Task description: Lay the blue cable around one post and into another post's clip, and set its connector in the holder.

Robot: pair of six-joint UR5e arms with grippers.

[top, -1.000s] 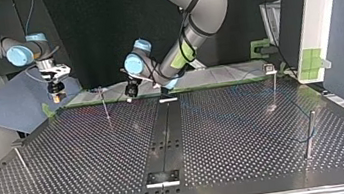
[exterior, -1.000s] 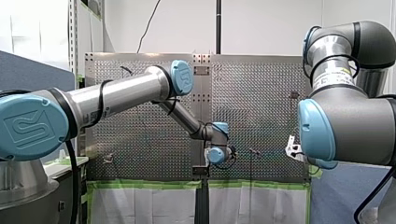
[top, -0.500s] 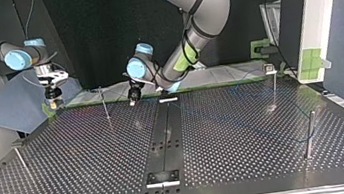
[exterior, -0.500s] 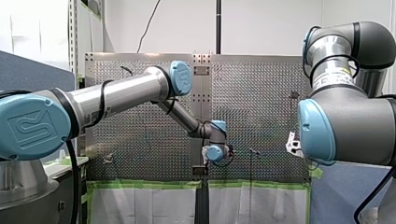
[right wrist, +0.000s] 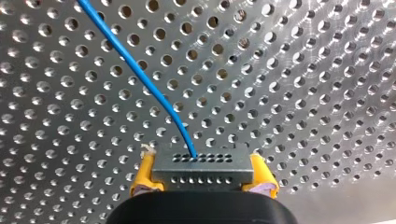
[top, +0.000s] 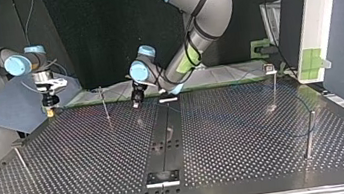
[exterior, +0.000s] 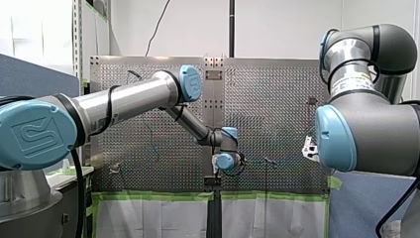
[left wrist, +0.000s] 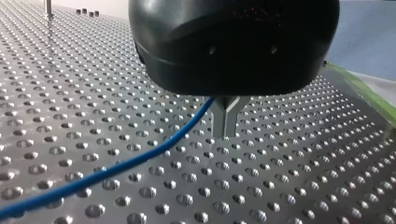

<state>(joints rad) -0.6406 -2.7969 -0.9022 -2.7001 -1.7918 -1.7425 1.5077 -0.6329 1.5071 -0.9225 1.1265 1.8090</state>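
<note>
In the right wrist view, my right gripper (right wrist: 201, 163) is shut on a grey connector (right wrist: 201, 169) with rows of small holes, held between yellow pads (right wrist: 142, 177). The blue cable (right wrist: 140, 74) leaves the connector's far face and runs away over the perforated plate. In the left wrist view, my left gripper (left wrist: 227, 133) has its metal fingers together just above the plate, and the blue cable (left wrist: 140, 161) trails out from them. In the top view my left gripper (top: 137, 100) hangs near the table's far edge by the centre strip. My right gripper (top: 49, 109) is over the far left corner.
Thin posts stand at the top view's far left (top: 104, 103), near left (top: 21, 162) and near right (top: 310, 131). A post with a clip on top (top: 271, 70) is at the far right. A small bracket (top: 162, 177) sits at the table's near edge.
My left gripper has come higher and slightly toward the top view's right. My right gripper has shifted toward the top view's left and down. Both grips are unchanged.
</note>
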